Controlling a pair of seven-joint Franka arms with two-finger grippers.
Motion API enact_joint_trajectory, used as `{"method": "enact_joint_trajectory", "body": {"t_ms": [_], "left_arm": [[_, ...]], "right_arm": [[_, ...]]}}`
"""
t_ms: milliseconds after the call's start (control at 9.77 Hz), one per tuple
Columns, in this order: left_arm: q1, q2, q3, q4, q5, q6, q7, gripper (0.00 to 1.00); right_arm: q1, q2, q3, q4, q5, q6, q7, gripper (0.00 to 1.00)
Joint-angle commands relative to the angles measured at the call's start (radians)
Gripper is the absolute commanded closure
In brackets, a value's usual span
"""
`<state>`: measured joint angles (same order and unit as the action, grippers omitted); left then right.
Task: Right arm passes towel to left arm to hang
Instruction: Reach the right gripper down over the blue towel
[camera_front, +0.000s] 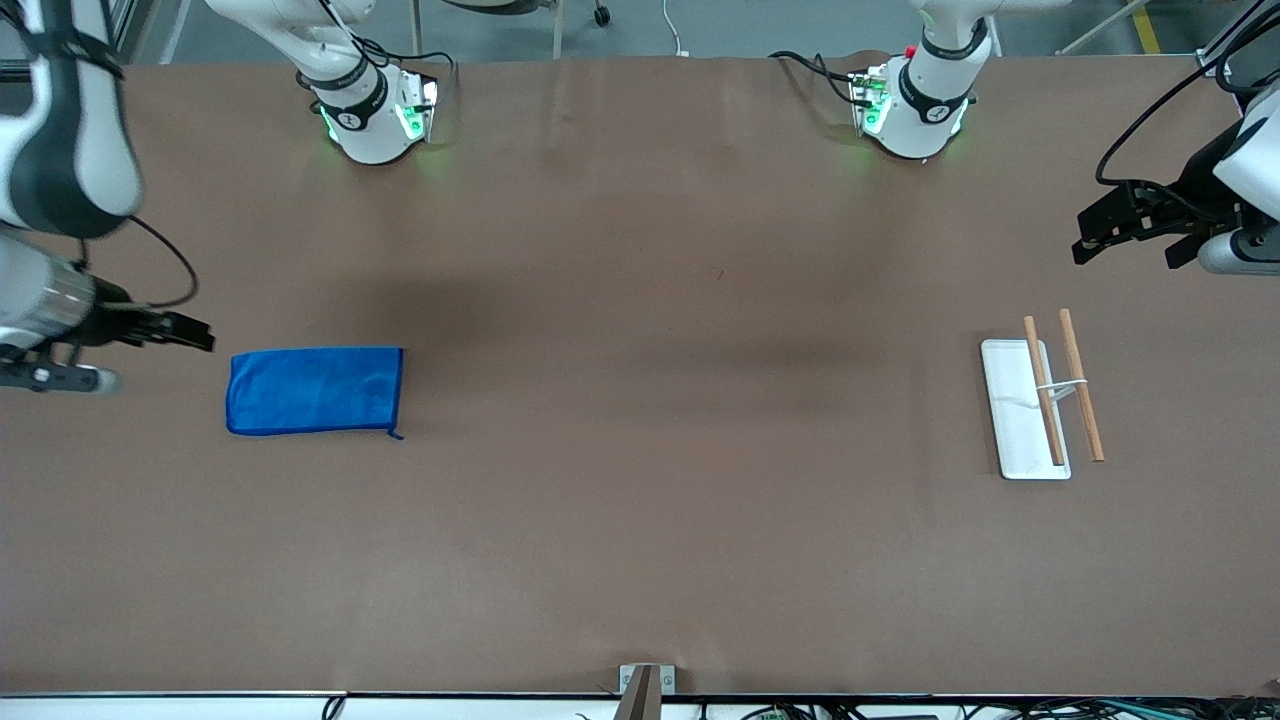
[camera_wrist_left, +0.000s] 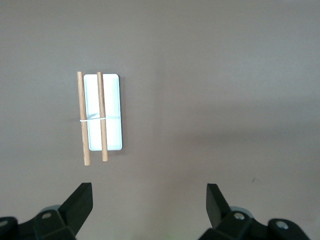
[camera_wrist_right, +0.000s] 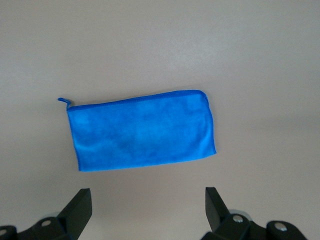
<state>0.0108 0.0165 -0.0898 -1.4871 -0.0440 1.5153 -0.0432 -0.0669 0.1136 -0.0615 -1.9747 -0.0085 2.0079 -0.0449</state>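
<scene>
The bright blue towel (camera_front: 314, 390) lies flat and folded on the brown table toward the right arm's end, a short thread at one corner. It also shows in the right wrist view (camera_wrist_right: 142, 131). My right gripper (camera_front: 190, 332) is open and empty, up in the air just past the towel's end, over bare table at the right arm's end; its open jaws frame bare table (camera_wrist_right: 148, 202). My left gripper (camera_front: 1090, 240) is open and empty, in the air at the left arm's end, over bare table (camera_wrist_left: 149, 200).
A white base with two wooden rods (camera_front: 1040, 405) held by a white clip stands toward the left arm's end; it shows in the left wrist view (camera_wrist_left: 100, 117). Both arm bases (camera_front: 372, 110) stand along the table's far edge. A metal bracket (camera_front: 645, 682) sits at the near edge.
</scene>
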Motion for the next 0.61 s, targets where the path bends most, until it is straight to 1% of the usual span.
{"method": "enact_joint_trajectory", "body": {"t_ms": [0,102,307,512], "left_arm": [[0.000,0.022,-0.004,0.002,0.015,-0.010,-0.007,0.00],[0.000,0.022,-0.004,0.001,0.015,-0.010,-0.007,0.00],[0.001,0.020,-0.004,0.001,0.015,-0.010,0.009,0.00],[0.001,0.022,-0.004,0.001,0.015,-0.010,0.009,0.00]], "right_arm": [[0.009,-0.029,-0.001,-0.235,-0.010,0.264,-0.007,0.00],[0.010,0.012,-0.001,-0.263,-0.011,0.325,-0.007,0.00],[0.009,0.110,-0.001,-0.271,-0.011,0.438,-0.007,0.00],[0.010,0.173,-0.001,-0.309,-0.011,0.564,-0.007,0.00]]}}
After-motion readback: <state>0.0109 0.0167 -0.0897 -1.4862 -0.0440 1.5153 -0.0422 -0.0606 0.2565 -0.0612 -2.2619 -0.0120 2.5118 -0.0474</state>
